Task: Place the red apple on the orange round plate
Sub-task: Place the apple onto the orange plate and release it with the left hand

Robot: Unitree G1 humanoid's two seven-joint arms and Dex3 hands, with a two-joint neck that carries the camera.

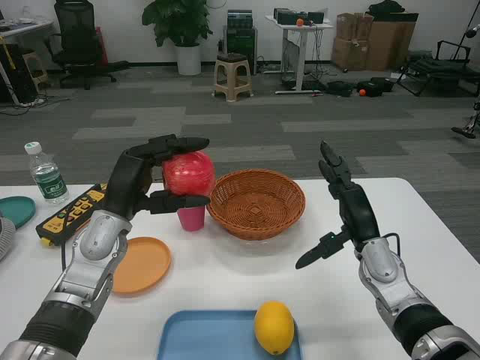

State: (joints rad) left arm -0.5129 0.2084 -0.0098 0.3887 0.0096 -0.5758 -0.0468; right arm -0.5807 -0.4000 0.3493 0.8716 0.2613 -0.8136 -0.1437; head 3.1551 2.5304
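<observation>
Apple [188, 173] up in the left hand [150, 182], right hand [345, 206] empty, spread.
Looks smooth, firm, roundish; cupping its sides seems safest till over the plate [142, 264].

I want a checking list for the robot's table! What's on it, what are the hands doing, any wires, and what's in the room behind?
Surface: white table, looks clean.
Job's things: red apple held up in the left hand, above a pink cup; orange round plate lies bare below the left forearm.
Clutter: wicker basket, lemon on a blue tray, water bottle, yellow power strip, teal plate.
Hands: right hand holds nothing, fingers apart, raised beside the basket.
Cables: thin black one beside the power strip.
Surroundings: office chair, potted plant, stool, cardboard boxes.
</observation>
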